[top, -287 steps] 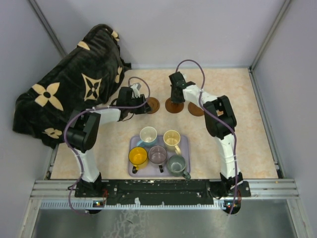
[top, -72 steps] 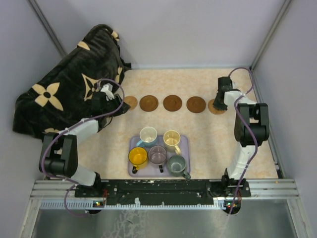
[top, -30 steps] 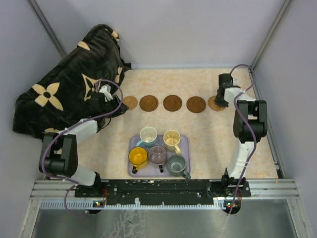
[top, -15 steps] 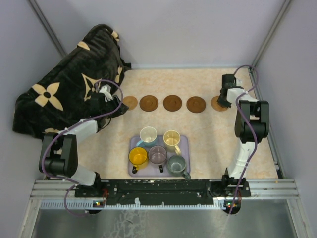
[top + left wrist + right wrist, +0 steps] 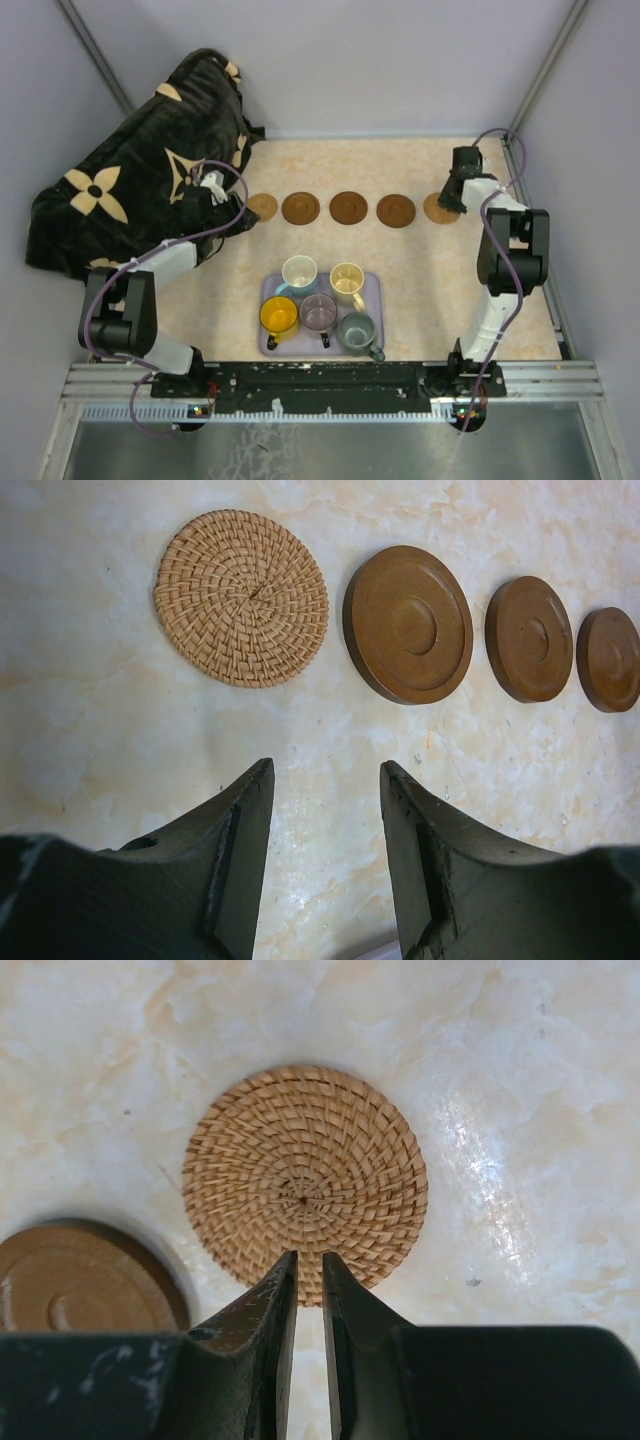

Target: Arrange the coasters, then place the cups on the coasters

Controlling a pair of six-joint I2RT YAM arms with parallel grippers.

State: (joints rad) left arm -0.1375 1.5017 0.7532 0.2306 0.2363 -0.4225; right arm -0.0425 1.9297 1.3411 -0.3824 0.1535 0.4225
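Five coasters lie in a row across the far half of the table: a woven tan coaster [image 5: 262, 207] [image 5: 241, 597], three dark wooden ones [image 5: 300, 208] [image 5: 349, 208] [image 5: 396, 210], and a second woven coaster [image 5: 438, 208] [image 5: 305, 1182]. My left gripper [image 5: 228, 212] [image 5: 326, 768] hangs open and empty just short of the left woven coaster. My right gripper [image 5: 450, 200] [image 5: 309, 1257] hovers over the near rim of the right woven coaster. Only a narrow slit shows between its fingers, with nothing in it. Five cups stand on the lavender tray [image 5: 372, 285], among them white-blue [image 5: 299, 272], orange [image 5: 279, 315] and grey-green [image 5: 357, 330].
A black blanket with tan flower shapes [image 5: 130, 180] is heaped over the far left corner, right behind my left arm. Grey walls and metal posts close in the table on three sides. The tray sits near the front edge between the two arm bases.
My right gripper has drawn back slightly toward the far right corner, above the right woven coaster, which stays flat. The left arm has moved up and to the left, but the cups have not moved.
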